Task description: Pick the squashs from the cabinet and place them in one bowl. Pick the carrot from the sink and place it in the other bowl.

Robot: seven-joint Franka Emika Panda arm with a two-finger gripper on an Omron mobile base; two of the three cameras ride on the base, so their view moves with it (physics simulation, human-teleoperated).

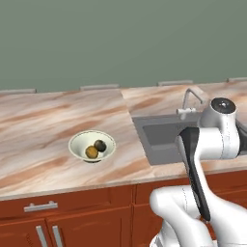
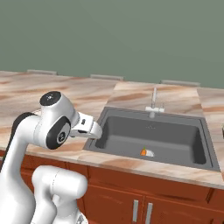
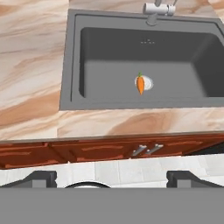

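Observation:
A pale green-cream bowl stands on the counter left of the sink. In it lie two squashs, one dark green and one brownish-yellow. The carrot, short and orange, lies on the round drain at the bottom of the dark grey sink. My gripper hangs in front of the counter edge, well back from the sink, open, with nothing between its fingertips. The cabinet and the other bowl are out of view.
A slim silver tap rises behind the sink. Marble counter stretches to the left of the basin. Red-brown drawers and doors with grey handles run below the counter. A grey-green wall stands behind.

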